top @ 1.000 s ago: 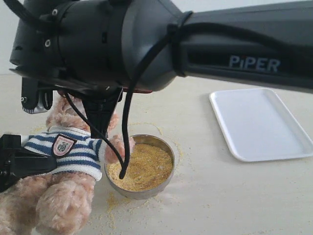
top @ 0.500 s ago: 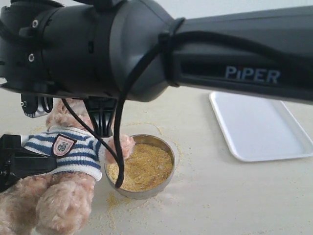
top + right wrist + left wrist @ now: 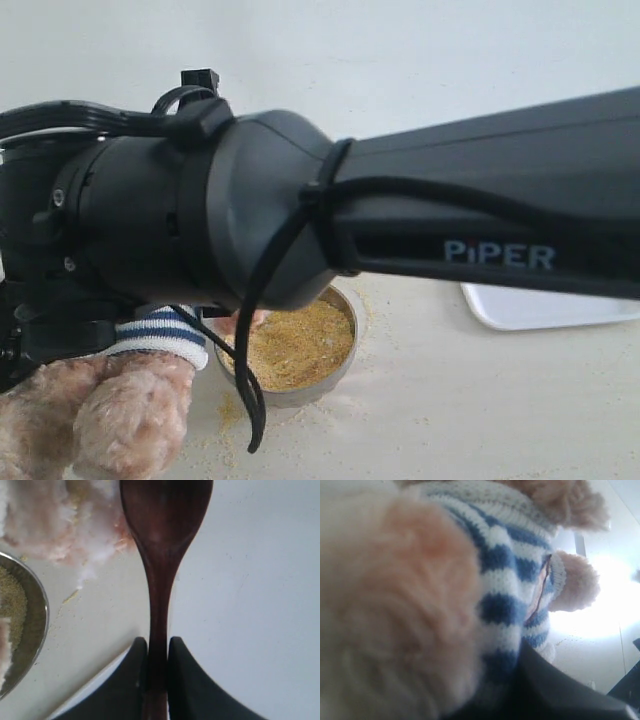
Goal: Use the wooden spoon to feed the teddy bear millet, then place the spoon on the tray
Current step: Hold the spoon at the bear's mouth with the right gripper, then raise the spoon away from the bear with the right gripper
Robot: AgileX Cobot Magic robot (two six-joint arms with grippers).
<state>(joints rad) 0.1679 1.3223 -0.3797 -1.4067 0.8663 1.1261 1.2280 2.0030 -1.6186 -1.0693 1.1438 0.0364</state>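
Observation:
The teddy bear [image 3: 120,410] sits at the left; only its legs, a paw and the striped shirt's hem show below my right arm [image 3: 300,230]. In the left wrist view its striped shirt [image 3: 495,570] fills the frame, and my left gripper [image 3: 55,335] is shut on its body. My right gripper [image 3: 157,650] is shut on the slim handle of the wooden spoon [image 3: 162,525]. The spoon's dark oval bowl looks empty and lies beside the bear's fur [image 3: 60,520]. Millet [image 3: 300,340] is heaped in the steel bowl [image 3: 350,335] next to the bear. One corner of the white tray [image 3: 545,312] shows at the right.
My right arm blocks most of the exterior view, hiding the bear's head and the right gripper. Loose millet grains [image 3: 225,410] lie scattered on the pale table around the bowl. The steel bowl's rim [image 3: 42,610] shows in the right wrist view.
My right arm has swung nearer the camera, now covering the bear's head and most of the tray. The left gripper and the bear have stayed in place.

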